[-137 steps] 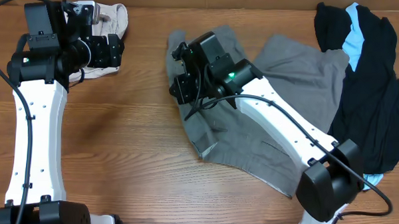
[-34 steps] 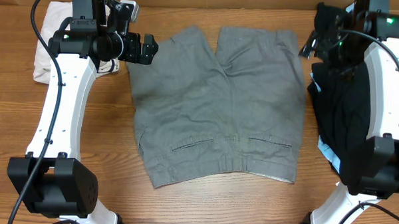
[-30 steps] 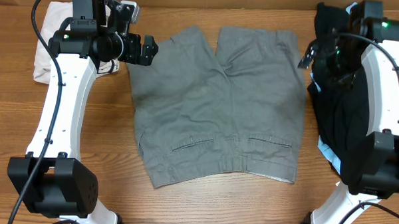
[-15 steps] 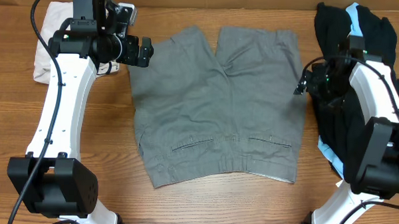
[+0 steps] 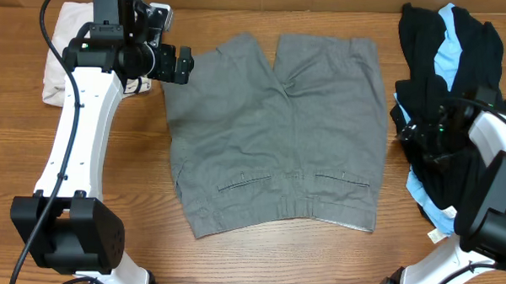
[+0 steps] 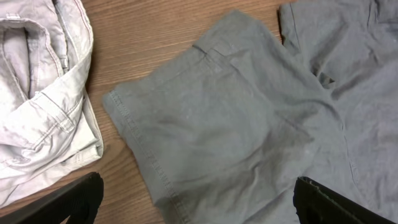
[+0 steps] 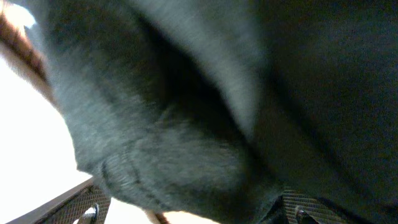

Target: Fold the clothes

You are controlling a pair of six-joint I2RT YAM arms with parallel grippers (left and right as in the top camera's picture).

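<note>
Grey shorts [image 5: 274, 134] flat on table [image 5: 232, 259], black garment [image 5: 471, 48] at right

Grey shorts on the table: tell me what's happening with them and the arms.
The grey shorts lie spread flat on the table, unfolded, nothing gripping them. The left gripper hovers open by one leg hem, near a cream garment. The right gripper, also open, is at the black garment pile.

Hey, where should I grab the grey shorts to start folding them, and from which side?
Pinch the outer hem corner of the grey shorts, on the leg nearest the left gripper, coming in from the left arm's side. The shorts lie flat, and that corner's edge sits exposed on bare table, so a finger can likely slide under it.
</note>
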